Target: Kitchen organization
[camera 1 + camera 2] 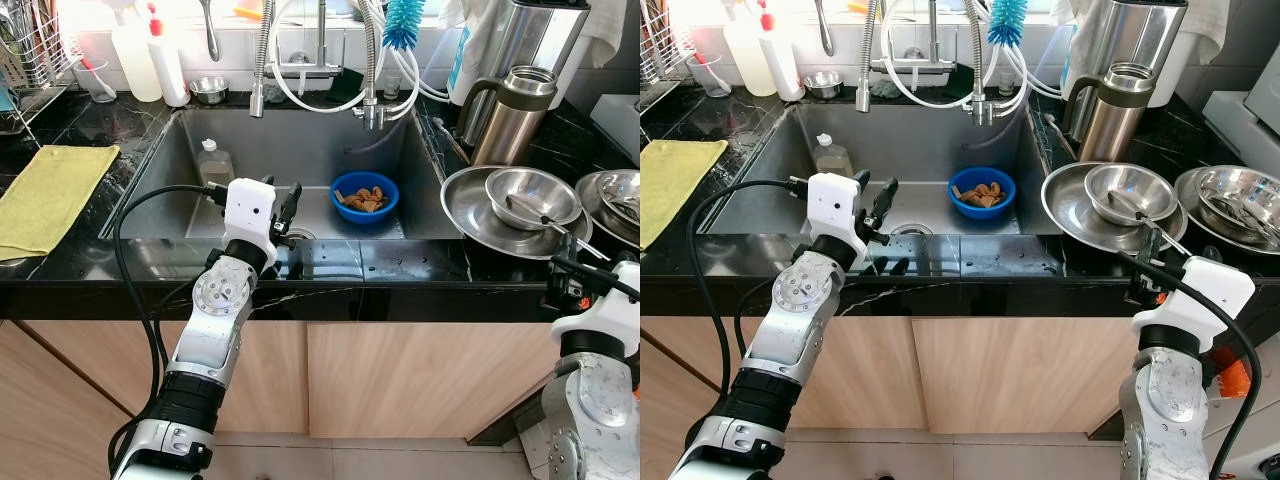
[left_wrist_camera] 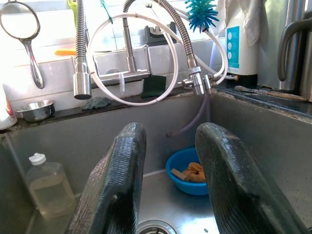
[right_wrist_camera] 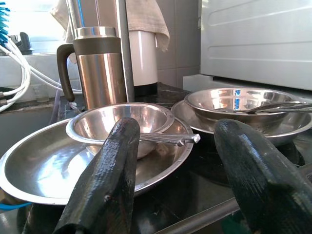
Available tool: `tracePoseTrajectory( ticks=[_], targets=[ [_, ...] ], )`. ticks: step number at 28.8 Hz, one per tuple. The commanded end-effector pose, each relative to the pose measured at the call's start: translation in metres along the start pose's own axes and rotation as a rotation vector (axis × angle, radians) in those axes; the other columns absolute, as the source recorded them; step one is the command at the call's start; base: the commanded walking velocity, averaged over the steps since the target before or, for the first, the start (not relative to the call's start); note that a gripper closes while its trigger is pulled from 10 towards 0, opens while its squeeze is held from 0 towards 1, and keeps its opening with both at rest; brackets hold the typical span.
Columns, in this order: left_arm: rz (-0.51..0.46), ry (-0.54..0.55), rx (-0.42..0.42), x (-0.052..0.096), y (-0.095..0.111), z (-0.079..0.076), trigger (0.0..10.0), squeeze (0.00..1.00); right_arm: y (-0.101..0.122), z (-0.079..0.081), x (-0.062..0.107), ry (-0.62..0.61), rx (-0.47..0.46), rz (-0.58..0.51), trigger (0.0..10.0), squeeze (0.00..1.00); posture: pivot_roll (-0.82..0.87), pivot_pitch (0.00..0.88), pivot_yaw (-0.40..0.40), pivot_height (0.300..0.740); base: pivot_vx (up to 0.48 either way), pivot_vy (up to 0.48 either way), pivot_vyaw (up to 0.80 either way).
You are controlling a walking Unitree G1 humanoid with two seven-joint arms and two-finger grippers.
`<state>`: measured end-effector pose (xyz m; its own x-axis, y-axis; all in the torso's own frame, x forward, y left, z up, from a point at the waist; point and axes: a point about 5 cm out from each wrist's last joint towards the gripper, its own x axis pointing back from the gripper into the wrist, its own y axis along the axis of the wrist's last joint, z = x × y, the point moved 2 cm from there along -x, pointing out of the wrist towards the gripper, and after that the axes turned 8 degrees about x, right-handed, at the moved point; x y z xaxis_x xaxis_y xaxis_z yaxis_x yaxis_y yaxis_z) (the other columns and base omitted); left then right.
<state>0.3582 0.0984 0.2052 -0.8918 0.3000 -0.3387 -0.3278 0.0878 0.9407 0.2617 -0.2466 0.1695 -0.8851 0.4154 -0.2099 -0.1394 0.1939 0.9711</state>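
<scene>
Wood cabinets (image 1: 400,375) below black marble counter (image 1: 60,255); steel sink (image 1: 300,150) inset.

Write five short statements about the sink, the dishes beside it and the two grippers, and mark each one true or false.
1. The blue bowl in the sink holds brown food scraps. True.
2. The left gripper is shut on the plastic bottle. False: it is open above the sink's front edge, apart from the bottle.
3. A small steel bowl sits in the large steel plate right of the sink. True.
4. The yellow cloth lies inside the sink. False: it lies on the counter to its left.
5. The right gripper grips the steel jug. False: it is open, near the plate's front rim.
</scene>
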Motion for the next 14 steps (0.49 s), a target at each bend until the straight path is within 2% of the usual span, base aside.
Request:
tracePoseTrajectory(
  ticks=[1, 14],
  targets=[
    [-0.001, 0.0, 0.0, 0.0027, -0.0005, 0.0007, 10.0, 0.0, -0.0006, 0.0016, -0.0021, 0.001, -0.006, 0.001, 0.0, 0.0, 0.05, 0.079, -0.004, 0.74, 0.0, 0.0, 0.0],
    [-0.004, 0.001, 0.001, 0.0023, 0.0003, 0.0003, 10.0, 0.0, -0.0006, 0.0029, -0.0009, 0.006, -0.009, 0.001, 0.0, 0.0, 0.05, 0.08, -0.005, 0.74, 0.0, 0.0, 0.0]
  ],
)
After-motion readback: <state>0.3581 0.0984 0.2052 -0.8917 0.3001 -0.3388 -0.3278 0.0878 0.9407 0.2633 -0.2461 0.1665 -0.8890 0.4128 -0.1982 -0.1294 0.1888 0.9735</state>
